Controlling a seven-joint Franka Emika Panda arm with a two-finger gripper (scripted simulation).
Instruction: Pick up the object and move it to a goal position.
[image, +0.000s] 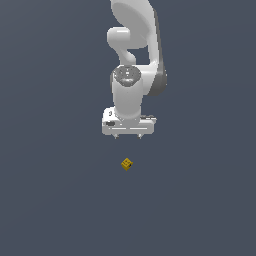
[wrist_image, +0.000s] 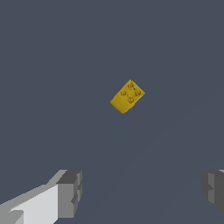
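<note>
The white, glossy robot arm (image: 134, 60) comes down from the upper part of the exterior view and ends in a white gripper (image: 128, 136) that points straight down. Its two short fingers (image: 116, 135) are only small tips under the wide white gripper body in that view. In the wrist view the two grey fingers (wrist_image: 70, 192) stand far apart, one near each side of the picture, and nothing is between them. So the gripper is wide open and holds nothing.

The small golden-yellow cube with faint darker round markings (image: 127, 164) lies on the plain dark blue-grey surface (image: 50, 200). In the exterior view it is below the gripper, about in line with the middle of it, and clearly apart from the fingers, with bare surface between them. The cube is much smaller than the gripper body. It is turned, so one corner points toward the lower edge of the exterior view.

In the wrist view the same cube (wrist_image: 127, 96) is seen ahead of the open fingers, not touching them. Its upper face shows four small round marks, and its sides look a little darker yellow.
</note>
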